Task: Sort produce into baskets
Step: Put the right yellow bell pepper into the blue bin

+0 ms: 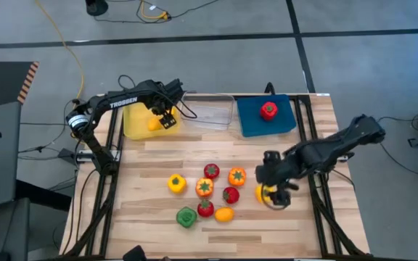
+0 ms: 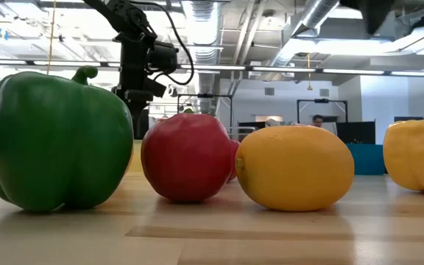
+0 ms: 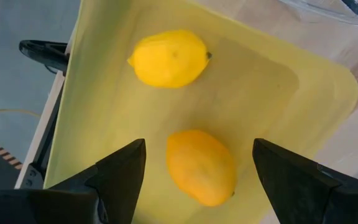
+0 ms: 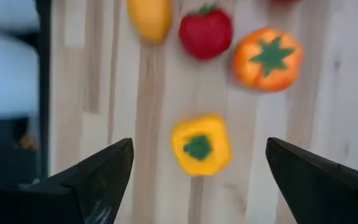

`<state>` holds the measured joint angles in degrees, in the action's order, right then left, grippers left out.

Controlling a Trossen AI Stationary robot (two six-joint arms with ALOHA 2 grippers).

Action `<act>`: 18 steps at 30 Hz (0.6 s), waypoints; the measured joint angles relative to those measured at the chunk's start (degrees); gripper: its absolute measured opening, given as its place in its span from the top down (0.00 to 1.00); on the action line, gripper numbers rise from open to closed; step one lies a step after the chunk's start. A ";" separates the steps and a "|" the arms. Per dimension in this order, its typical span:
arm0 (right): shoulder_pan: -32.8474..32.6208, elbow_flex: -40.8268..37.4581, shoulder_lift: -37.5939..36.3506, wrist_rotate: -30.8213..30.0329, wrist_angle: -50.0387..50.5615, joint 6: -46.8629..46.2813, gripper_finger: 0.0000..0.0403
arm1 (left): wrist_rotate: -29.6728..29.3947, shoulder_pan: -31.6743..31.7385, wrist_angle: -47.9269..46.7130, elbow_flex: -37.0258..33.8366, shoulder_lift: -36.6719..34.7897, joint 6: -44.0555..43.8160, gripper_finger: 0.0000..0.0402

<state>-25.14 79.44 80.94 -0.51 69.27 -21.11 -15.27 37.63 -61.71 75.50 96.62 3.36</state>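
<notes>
Two lemons [image 3: 169, 59] sit in your yellow bin [image 1: 133, 125], a red one in blue [image 1: 280, 123]. Left pincer [image 3: 197, 171] hovers there, wide and empty; right pincer [image 4: 197, 165] gapes over the yellow pepper [image 4: 201, 145]. Nine pieces wait on the desk [image 1: 144, 210].

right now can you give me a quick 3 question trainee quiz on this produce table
1. True or false: the shallow yellow plastic basket holds two yellow toy lemons.
2. Which toy lies between the open right gripper fingers in its wrist view? A. green pepper B. small yellow toy pepper C. orange citrus
3. Fill in: the one red toy fruit already sorted lies in the ____ basket.

Key: 1 true; 2 B; 3 blue. The open left gripper hovers over the yellow basket.
</notes>
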 joint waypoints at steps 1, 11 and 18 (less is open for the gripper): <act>-0.64 0.00 1.39 0.04 0.38 1.32 0.03 | -0.02 0.00 -0.02 0.00 0.00 0.00 0.29; -2.02 -0.07 14.73 0.31 3.59 9.63 0.09 | 0.01 0.00 -0.02 0.00 0.00 0.01 0.29; -0.80 -0.09 20.56 0.50 10.14 10.57 0.10 | 0.38 -0.07 0.00 0.00 0.00 0.02 0.29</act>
<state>-25.95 79.35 101.49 -0.01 79.42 -10.54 -14.89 37.56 -61.71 75.50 96.62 3.38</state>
